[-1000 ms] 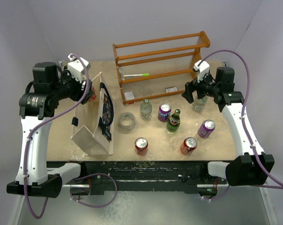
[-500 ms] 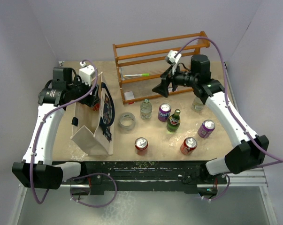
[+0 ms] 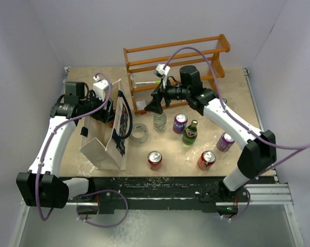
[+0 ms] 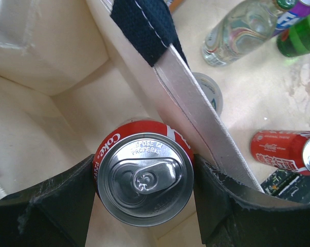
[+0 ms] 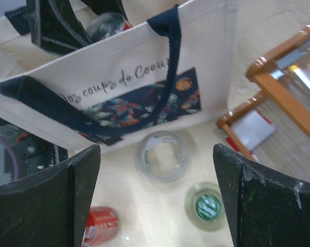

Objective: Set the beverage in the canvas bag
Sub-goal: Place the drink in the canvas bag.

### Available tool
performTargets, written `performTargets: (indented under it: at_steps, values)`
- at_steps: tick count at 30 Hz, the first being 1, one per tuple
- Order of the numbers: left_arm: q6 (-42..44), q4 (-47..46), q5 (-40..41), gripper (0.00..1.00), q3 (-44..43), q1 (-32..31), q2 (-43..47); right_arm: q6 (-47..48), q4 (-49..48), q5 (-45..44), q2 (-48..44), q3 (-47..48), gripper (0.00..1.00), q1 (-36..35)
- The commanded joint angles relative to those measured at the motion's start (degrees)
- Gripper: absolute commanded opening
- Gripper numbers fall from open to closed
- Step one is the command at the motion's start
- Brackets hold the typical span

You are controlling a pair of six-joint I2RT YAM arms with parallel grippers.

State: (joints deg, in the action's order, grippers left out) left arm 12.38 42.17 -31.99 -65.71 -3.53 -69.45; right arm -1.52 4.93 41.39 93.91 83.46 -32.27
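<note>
Item: red Coke can (image 4: 144, 177), "Coke" legible on its side, upright, clamped between the left fingers (image 4: 57, 206) inside the mouth of the canvas bag (image 4: 41, 46). Only the right wrist view shows the bag's print, "coups de Coeu". Right fingers (image 5: 257, 195): spread wide, holding nothing; tape roll (image 5: 164, 155) lies below, between them.

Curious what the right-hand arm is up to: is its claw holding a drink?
No: the right gripper is open and empty, with only the tape roll and the glass bottle below showing between its fingers.
</note>
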Motion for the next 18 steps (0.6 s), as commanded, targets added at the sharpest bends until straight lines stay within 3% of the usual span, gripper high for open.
performTargets:
  at_steps: [1, 11, 18]
  values:
    - [-0.4, -6.4, -7.8, 0.00, 1.4, -0.4, 3.6, -9.7, -8.4, 2.5, 4.2, 5.9, 0.91, -1.2]
    - [2.5, -6.4, -9.3, 0.00, 5.2, -1.1, 6.5, -17.5, -8.4, -2.2, 12.1, 16.0, 0.94, -5.4]
    - [3.0, -7.3, -6.7, 0.00, 5.9, -1.1, 7.8, -19.3, -3.7, -8.1, 16.8, 22.8, 0.89, -8.0]
